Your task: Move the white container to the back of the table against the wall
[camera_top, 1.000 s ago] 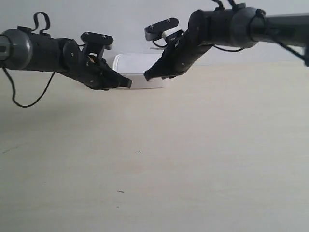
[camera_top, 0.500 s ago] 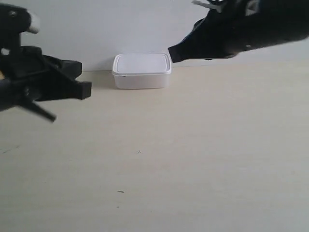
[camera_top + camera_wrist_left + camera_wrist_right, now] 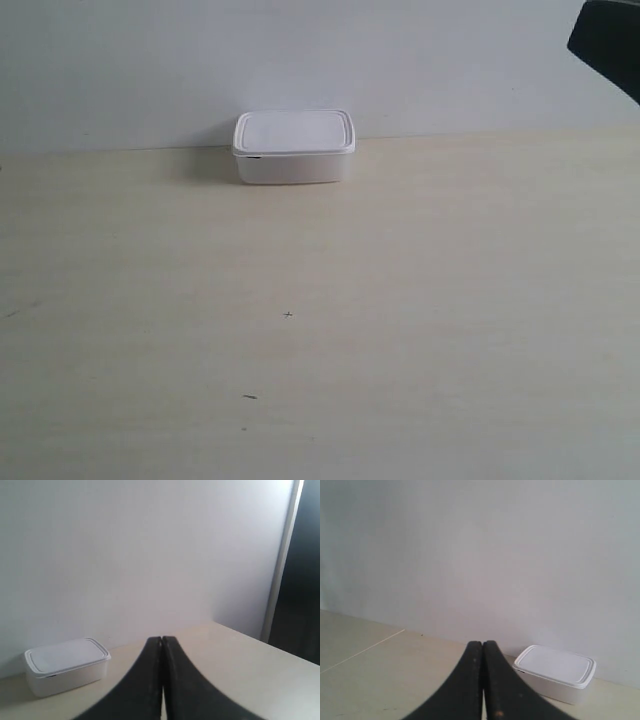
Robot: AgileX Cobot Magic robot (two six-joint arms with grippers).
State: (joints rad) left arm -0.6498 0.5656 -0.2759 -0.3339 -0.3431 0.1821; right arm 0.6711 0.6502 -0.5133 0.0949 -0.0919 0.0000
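The white container stands lidded at the back of the cream table, its rear side at the pale wall. Nothing holds it. My left gripper is shut and empty, well away from the white container, which shows off to one side of its fingers. My right gripper is also shut and empty, with the white container beyond and to the side of its tips. In the exterior view only a dark piece of the arm at the view's right shows in the top corner.
A few tiny dark specks mark the table's middle. A dark vertical panel stands past the wall's end in the left wrist view. The table's edge line shows in the right wrist view.
Both arms have drawn back from the container, one out of the exterior view to the left, one to its upper right corner. The container has stayed put by the wall.
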